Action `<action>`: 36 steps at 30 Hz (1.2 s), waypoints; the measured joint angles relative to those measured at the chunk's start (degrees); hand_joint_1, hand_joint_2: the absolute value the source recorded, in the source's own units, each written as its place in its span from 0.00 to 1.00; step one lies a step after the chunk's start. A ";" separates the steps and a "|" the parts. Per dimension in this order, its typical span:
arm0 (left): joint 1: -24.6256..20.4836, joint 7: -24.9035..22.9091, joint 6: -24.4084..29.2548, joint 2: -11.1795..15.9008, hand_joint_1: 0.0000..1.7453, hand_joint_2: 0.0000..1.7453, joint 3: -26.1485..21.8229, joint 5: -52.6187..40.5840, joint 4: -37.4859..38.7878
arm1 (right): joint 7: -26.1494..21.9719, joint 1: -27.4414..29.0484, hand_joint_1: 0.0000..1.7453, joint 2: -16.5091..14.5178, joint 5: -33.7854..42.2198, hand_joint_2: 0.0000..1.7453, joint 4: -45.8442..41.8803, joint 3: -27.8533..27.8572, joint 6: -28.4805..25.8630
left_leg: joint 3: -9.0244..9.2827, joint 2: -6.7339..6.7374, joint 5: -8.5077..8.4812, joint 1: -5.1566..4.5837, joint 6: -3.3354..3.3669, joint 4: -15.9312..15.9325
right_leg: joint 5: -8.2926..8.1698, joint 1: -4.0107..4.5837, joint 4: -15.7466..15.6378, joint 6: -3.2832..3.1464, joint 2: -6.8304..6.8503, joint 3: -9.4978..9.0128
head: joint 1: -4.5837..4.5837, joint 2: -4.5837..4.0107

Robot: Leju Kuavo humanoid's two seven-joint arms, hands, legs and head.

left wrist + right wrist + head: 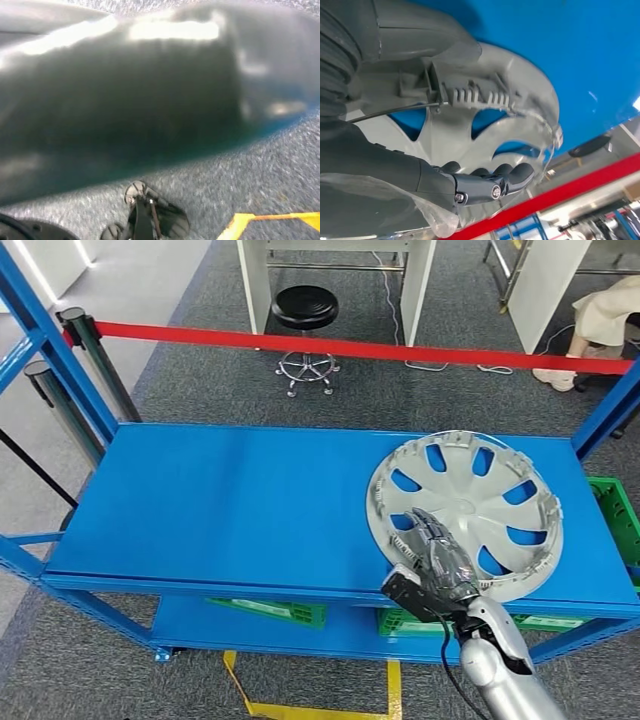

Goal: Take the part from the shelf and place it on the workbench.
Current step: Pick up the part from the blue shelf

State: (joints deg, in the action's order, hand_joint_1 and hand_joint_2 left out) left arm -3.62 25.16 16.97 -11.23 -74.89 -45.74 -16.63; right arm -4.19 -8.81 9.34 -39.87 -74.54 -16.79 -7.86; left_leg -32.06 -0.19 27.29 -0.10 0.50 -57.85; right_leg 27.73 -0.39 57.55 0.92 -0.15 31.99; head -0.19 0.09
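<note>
A silver hubcap [483, 505] with several curved openings lies on the right part of the blue shelf top [226, 500]. My right hand [438, 555] is on its near left rim, coming in from below. In the right wrist view the dark fingers [497, 182] curl over the hubcap [508, 125] on its ribbed inner face. The grey thumb [418, 30] sits on the other side of the rim, so the hand grips the edge. I cannot tell whether the hubcap is lifted off the shelf.
A red barrier tape [362, 347] runs behind the shelf, with a black stool [305, 308] beyond it. Green crates [279, 612] stand on the lower level and another crate [619, 510] at the right end. A person's legs [596, 320] are at the back right.
</note>
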 joint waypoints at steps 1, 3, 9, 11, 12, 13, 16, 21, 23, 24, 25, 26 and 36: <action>0.05 -0.04 0.07 -0.01 0.00 0.00 -0.03 -0.01 0.00 | 0.32 -0.37 0.00 0.01 0.13 1.00 0.64 0.00 0.49 | 0.01 0.01 -0.16 0.07 0.30 0.12 | -0.10 0.01 -0.19 0.35 -0.04 -0.05 | -0.01 0.00; 0.10 -0.08 0.21 0.01 0.00 0.00 -0.09 0.02 0.00 | 1.15 -1.15 0.00 0.15 -0.56 1.00 2.18 -0.03 1.20 | 0.17 0.13 -0.56 0.30 1.04 0.59 | 0.77 -0.04 0.69 0.98 -0.05 0.49 | -0.09 0.00; 0.09 -0.16 0.36 -0.16 0.00 0.00 -0.79 0.71 0.00 | 11.15 -3.70 0.00 0.52 -15.39 1.00 7.00 -2.67 -1.78 | 0.10 0.38 -0.92 0.43 1.67 0.84 | 6.85 -0.19 15.90 1.79 0.04 7.52 | -0.32 0.00; 0.09 -0.22 0.48 -0.28 0.00 0.00 -1.02 0.85 0.00 | 14.23 -4.67 0.00 0.60 -19.79 1.00 7.87 -4.01 -2.47 | 0.26 0.34 -0.93 0.37 1.65 0.83 | 2.94 -0.15 8.80 1.35 0.07 3.80 | -0.33 0.00; 0.07 -0.26 0.50 -0.39 0.00 0.00 -1.08 0.90 0.00 | 15.12 -5.23 0.01 0.62 -20.89 1.00 8.19 -4.44 -2.40 | 0.30 0.31 -0.91 0.23 1.54 0.78 | 1.50 -0.06 4.48 1.01 0.10 1.60 | -0.31 0.00; 0.05 -0.33 0.51 -0.51 0.00 0.00 -1.13 1.02 -0.01 | 16.04 -5.77 0.24 0.64 -22.08 1.00 8.53 -4.85 -2.15 | 0.29 0.27 -0.91 0.11 1.34 0.73 | 0.58 0.03 1.21 0.69 0.12 -0.05 | -0.27 0.00; -0.04 -0.88 0.63 -0.79 0.00 0.00 -1.31 1.55 -0.05 | 19.10 -7.18 0.96 0.66 -26.44 1.00 9.56 -5.63 -0.94 | 0.29 0.22 -0.98 0.12 0.35 0.76 | 0.33 0.30 -1.06 -0.01 0.05 -1.00 | -0.23 0.00; -0.05 -1.38 1.08 -1.01 0.00 0.00 -1.91 2.50 -0.35 | 20.67 -9.50 1.00 0.52 -30.05 1.00 11.40 -5.78 1.67 | -3.35 0.19 4.96 0.58 -1.22 -8.73 | -0.70 -0.30 -2.03 -1.26 0.32 -1.88 | 0.12 0.00; 0.01 -1.42 1.15 -1.03 0.00 0.00 -2.30 2.95 -0.41 | 20.72 -10.00 1.00 0.31 -30.68 1.00 12.07 -5.78 1.99 | -5.99 0.20 7.32 0.88 -1.67 -15.05 | -0.72 -0.32 -2.02 -1.28 0.37 -1.82 | 0.13 0.00; 0.04 -1.42 1.20 -1.03 0.00 0.00 -2.45 3.16 -0.46 | 20.71 -10.19 1.00 0.17 -30.94 1.00 12.35 -5.78 2.05 | -6.11 0.20 6.86 1.01 -1.83 -15.46 | -0.71 -0.34 -2.01 -1.25 0.36 -1.83 | 0.13 0.00; 0.04 -1.41 1.25 -1.03 0.00 0.00 -2.55 3.36 -0.52 | 20.69 -10.39 1.00 -0.01 -31.15 1.00 12.56 -5.77 2.04 | -5.20 0.20 5.36 1.15 -1.95 -13.59 | -0.71 -0.39 -1.99 -1.17 0.32 -1.88 | 0.13 0.00; 0.02 -1.39 1.30 -1.03 0.00 0.00 -2.62 3.51 -0.60 | 20.66 -10.63 1.00 -0.16 -31.36 1.00 12.72 -5.76 2.03 | -3.42 0.20 3.24 1.31 -2.05 -9.85 | -0.68 -0.47 -1.93 -1.00 0.27 -1.93 | 0.12 0.00; -0.38 -1.22 2.18 -1.44 0.00 0.00 -2.96 4.09 -1.16 | 19.51 -12.13 1.00 -0.53 -31.73 1.00 14.37 -5.43 1.28 | 0.38 0.14 -0.97 1.15 1.18 0.95 | 4.61 -0.58 7.35 1.95 -0.15 3.37 | -0.44 0.00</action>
State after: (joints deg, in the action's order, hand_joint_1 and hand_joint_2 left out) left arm -3.99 23.93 19.15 -12.67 -77.85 -41.65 -17.79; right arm 15.32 -20.94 8.81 -71.60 -60.17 -22.22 -6.58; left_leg -31.68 -0.05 26.32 1.05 1.68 -56.91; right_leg 32.34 -0.97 64.91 2.86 -0.30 35.36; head -0.63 0.09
